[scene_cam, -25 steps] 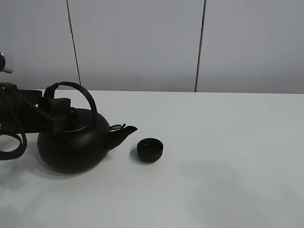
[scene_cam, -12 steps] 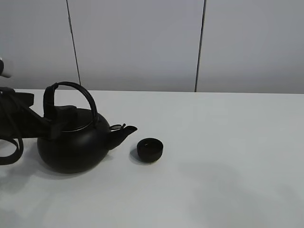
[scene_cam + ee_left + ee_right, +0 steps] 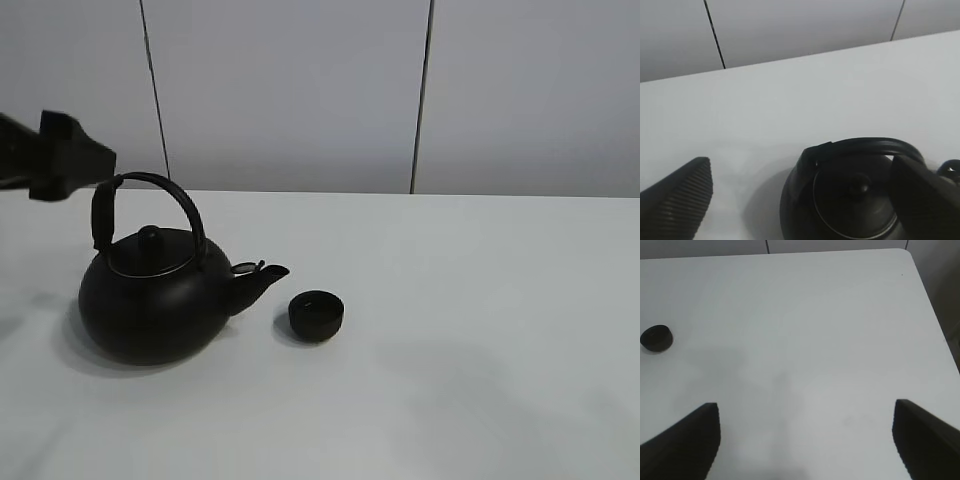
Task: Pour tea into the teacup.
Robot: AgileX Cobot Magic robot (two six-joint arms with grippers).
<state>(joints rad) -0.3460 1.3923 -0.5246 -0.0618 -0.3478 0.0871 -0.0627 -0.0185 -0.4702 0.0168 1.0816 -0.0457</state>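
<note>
**Kettle and teacup on the bench, both end effectors spread wide**

The teacup (image 3: 316, 315) sits upright on the white bench (image 3: 480, 330), just beside the kettle's spout and apart from it. The kettle (image 3: 150, 300) stands upright, handle arched over its lid. The left end effector (image 3: 800, 200) hangs above the kettle with fingers wide, holding nothing. The right end effector (image 3: 807, 440) is wide too, over bare bench, well apart from the teacup (image 3: 656, 338).
</note>
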